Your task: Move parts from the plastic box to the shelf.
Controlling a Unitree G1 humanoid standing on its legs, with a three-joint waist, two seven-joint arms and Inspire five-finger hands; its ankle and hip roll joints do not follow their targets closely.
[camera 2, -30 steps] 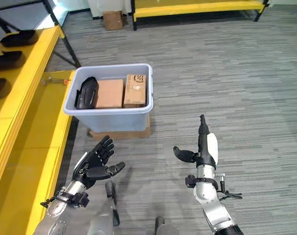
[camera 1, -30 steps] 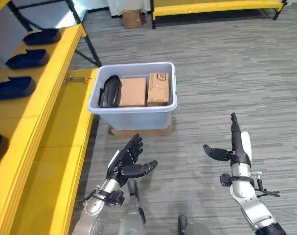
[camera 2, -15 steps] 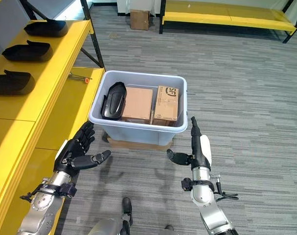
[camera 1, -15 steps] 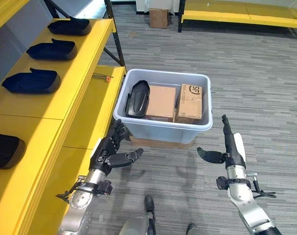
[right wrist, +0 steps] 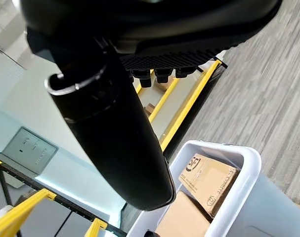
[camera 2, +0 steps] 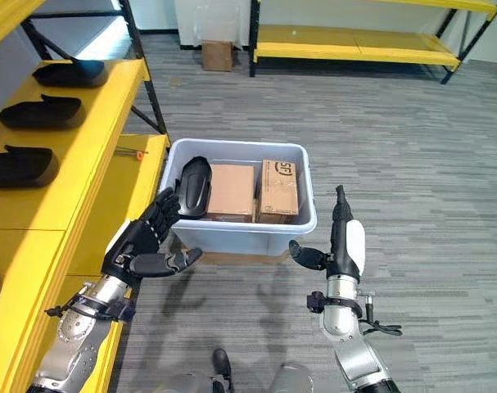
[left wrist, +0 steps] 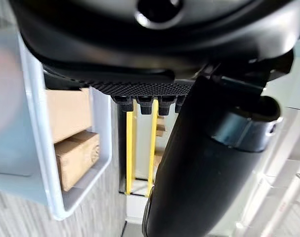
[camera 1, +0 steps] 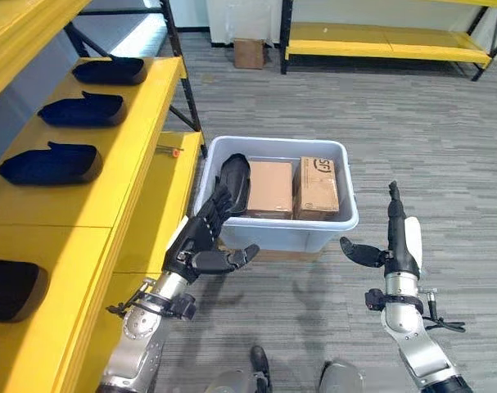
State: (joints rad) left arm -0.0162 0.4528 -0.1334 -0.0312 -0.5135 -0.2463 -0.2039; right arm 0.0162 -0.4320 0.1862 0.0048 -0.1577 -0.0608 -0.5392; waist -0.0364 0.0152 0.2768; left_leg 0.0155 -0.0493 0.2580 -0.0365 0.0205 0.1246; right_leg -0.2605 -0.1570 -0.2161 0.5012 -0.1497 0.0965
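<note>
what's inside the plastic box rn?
In the plastic box: one black part at its left end and two cardboard boxes beside it. Anything beneath them is covered.

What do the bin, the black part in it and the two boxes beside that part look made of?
Bin: pale, slightly translucent plastic, smooth rolled rim. Black part: probably moulded plastic, satin sheen on curved shell. Two boxes: brown cardboard, matte, with folded flaps.

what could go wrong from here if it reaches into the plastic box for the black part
Two risks, both guesses. The black part stands against the box wall, tight beside a cardboard box, so the fingers of the open left hand may find little room to close round it. That hand is also near the rim of the plastic box, so it could knock or push the box. The right hand is open, beside the box.
</note>
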